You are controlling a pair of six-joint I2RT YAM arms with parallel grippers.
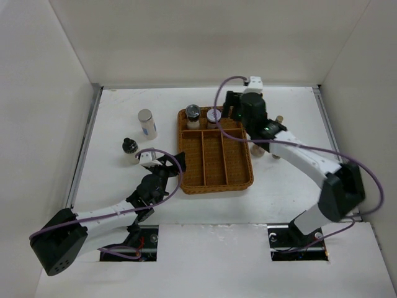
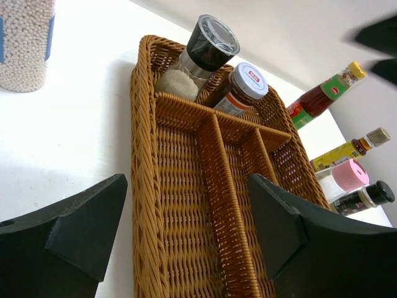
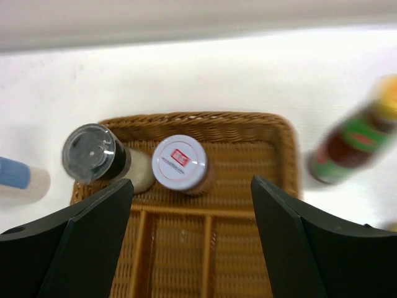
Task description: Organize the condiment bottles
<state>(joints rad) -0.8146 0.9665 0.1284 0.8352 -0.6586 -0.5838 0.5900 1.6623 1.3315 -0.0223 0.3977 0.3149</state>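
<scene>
Left gripper (image 2: 186, 211): fingers (image 2: 80, 230) spread wide, nothing between them. It is held well above the table, just beside the left rim of the tray (image 2: 144, 186), looking along it; whether it touches the wicker cannot be told. Right gripper (image 3: 189, 205): fingers (image 3: 310, 242) also wide apart and holding nothing, poised over the tray's far end, looking down. Below it, in the far cross compartment, stand two upright items side by side: a grinder (image 3: 90, 152) with a dark clear-topped cap on the left, and a white-lidded jar (image 3: 180, 162) on the right. They are close together, and contact is unclear. The three long compartments hold nothing visible. On the table right of the tray, seen from the left wrist: green-labelled bottle (image 2: 322, 96) farthest back, then yellow-labelled bottle (image 2: 350, 149), pink-lidded jar (image 2: 344, 180) and black-capped bottle (image 2: 366, 198) nearest, all in a loose row. In the top view the right arm covers most of these. Left of the tray: white cylinder (image 1: 147, 124) with grey cap, near the far-left corner but apart from it. A small dark-capped jar (image 1: 129, 148) stands nearer, to the left of both the cylinder and the left gripper.
</scene>
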